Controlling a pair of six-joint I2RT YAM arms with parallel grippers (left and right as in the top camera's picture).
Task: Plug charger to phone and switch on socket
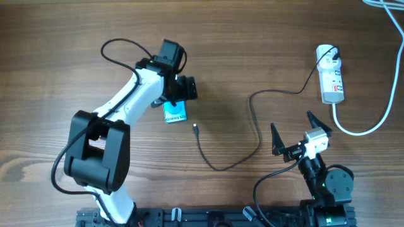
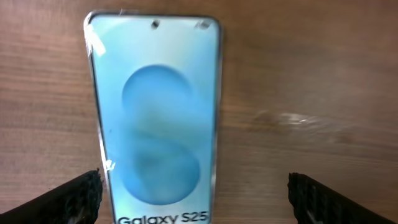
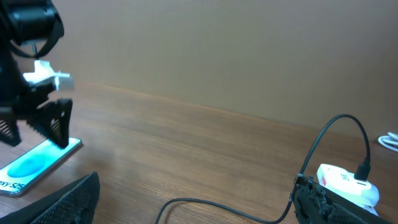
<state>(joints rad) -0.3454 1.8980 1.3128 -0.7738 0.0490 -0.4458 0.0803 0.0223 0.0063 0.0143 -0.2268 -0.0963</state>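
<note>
The phone [image 1: 175, 113] lies flat on the table with its blue-turquoise screen up; it fills the left wrist view [image 2: 155, 118] and shows at the left of the right wrist view [image 3: 34, 163]. My left gripper [image 1: 183, 88] hangs open just above its far end, a finger on each side [image 2: 193, 199]. The charger cable [image 1: 252, 120] runs from its black plug in the socket [image 1: 330, 82] down to its metal tip [image 1: 195, 128], which lies on the table right of the phone. My right gripper [image 1: 293, 135] is open and empty over the cable [image 3: 249, 208].
A thick white cable [image 1: 379, 120] loops from the socket off the right edge. The socket also shows at the right of the right wrist view [image 3: 348, 183]. Both arm bases stand along the front edge.
</note>
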